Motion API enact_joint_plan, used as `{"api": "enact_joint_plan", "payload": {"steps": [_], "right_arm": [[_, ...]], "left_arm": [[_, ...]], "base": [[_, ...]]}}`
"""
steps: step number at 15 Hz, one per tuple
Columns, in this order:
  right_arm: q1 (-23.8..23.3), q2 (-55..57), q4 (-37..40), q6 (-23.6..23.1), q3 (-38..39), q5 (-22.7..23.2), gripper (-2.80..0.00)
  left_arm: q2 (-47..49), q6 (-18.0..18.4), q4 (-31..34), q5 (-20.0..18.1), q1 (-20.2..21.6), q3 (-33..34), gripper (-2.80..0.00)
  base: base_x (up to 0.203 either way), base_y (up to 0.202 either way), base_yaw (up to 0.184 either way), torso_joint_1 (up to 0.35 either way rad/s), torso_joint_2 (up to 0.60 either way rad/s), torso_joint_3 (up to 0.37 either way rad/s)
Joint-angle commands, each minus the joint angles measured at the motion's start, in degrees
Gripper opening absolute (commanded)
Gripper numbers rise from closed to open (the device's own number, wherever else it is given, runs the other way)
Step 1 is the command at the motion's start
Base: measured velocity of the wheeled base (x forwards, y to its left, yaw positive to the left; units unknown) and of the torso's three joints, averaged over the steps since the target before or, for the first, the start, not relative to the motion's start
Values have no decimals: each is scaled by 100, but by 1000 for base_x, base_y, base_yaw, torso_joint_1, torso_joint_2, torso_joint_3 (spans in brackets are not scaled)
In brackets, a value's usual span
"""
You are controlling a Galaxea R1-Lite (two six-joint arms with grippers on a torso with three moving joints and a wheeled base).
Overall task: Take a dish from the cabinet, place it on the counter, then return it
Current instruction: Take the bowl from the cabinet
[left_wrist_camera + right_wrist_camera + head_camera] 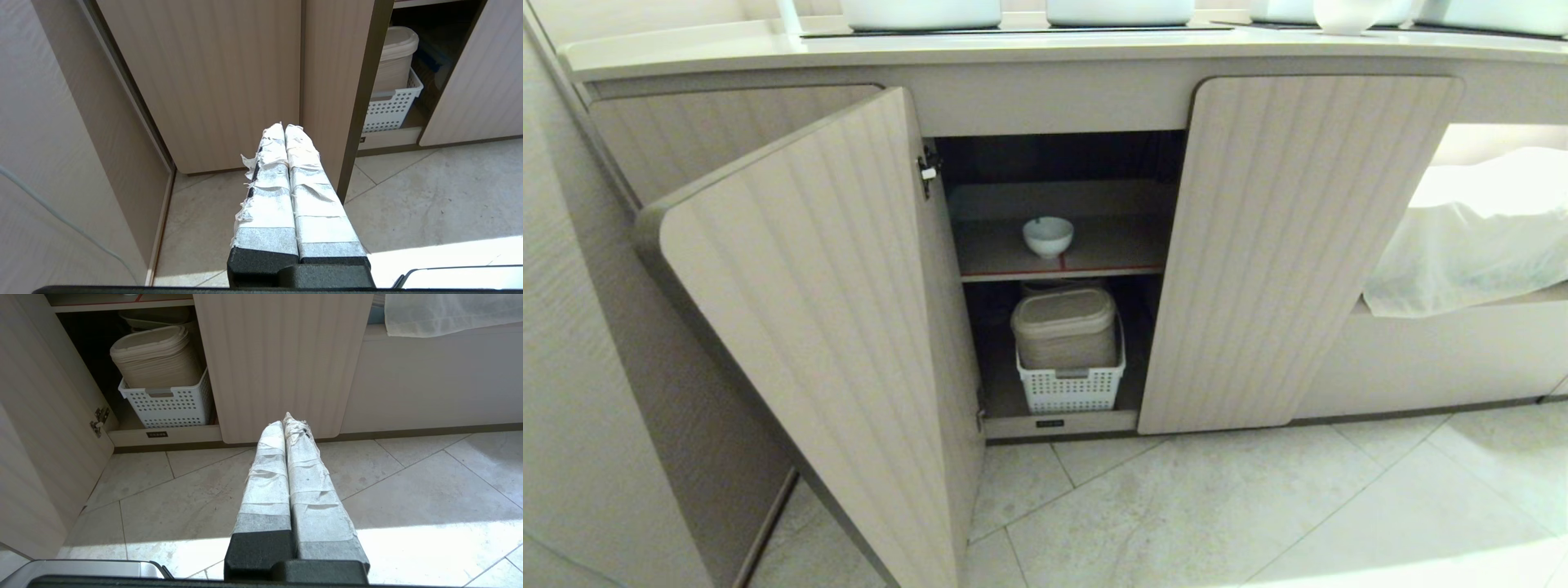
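The dish (pixel 1048 235), a small white bowl, sits on the cabinet's upper shelf (pixel 1013 260), behind its red front line. The cabinet (pixel 1282 245) has its left-hand door (pixel 825 327) swung wide open. The cream counter (pixel 1029 47) runs along the top. Neither arm shows in the head view. My left gripper (pixel 284 127) hangs low over the floor in front of the open door, shut and empty. My right gripper (pixel 286 421) is low over the tiles before the closed middle door, also shut and empty.
Under the shelf a white perforated basket (pixel 1070 384) holds a beige lidded tub (pixel 1064 325). White vessels (pixel 920 12) stand on the counter. A white cloth (pixel 1470 245) lies in an open niche at the right. A wall panel (pixel 572 367) closes the left side.
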Motion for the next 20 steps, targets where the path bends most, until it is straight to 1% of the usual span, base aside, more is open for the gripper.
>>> {"api": "enact_joint_plan", "payload": {"steps": [1,20], "right_arm": [[1,-1,-2,-3,-4,-1,-280],[1,-1,-2,4,4,-1,-280]], "left_arm": [[4,0,5,0,2,0,-280],[4,9,-4,0,2,0,-280]], "base": [[0,0,0,0,0,0],[0,0,0,0,0,0]]}}
